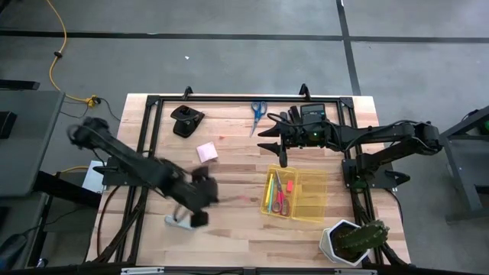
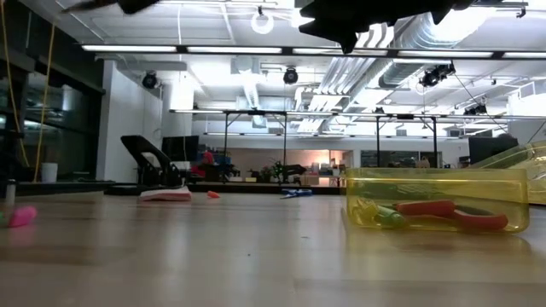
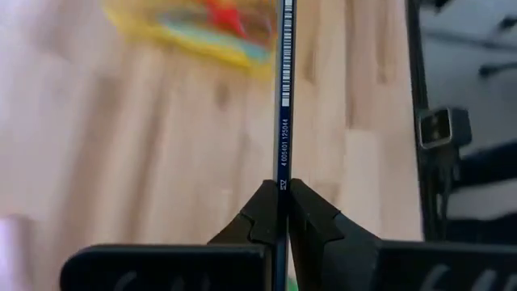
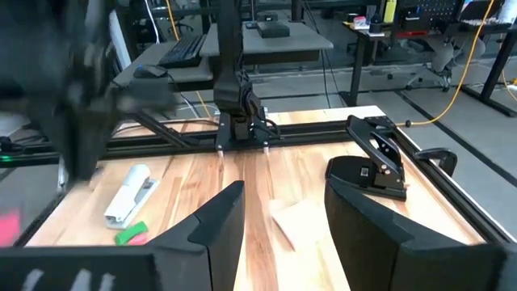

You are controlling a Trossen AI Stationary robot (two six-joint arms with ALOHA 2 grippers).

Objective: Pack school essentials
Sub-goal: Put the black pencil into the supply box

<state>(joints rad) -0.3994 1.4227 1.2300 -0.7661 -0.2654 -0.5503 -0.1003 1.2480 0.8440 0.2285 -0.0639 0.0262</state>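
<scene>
Left tool at lower centre of the wrist view is clenched on a thin dark-blue pencil, its long axis running straight up the frame toward the yellow bin, while the right tool hovers spread and empty above the table.

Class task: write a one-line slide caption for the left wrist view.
Left gripper shut on a thin dark blue pencil above the wooden table, with the yellow bin ahead.
</scene>
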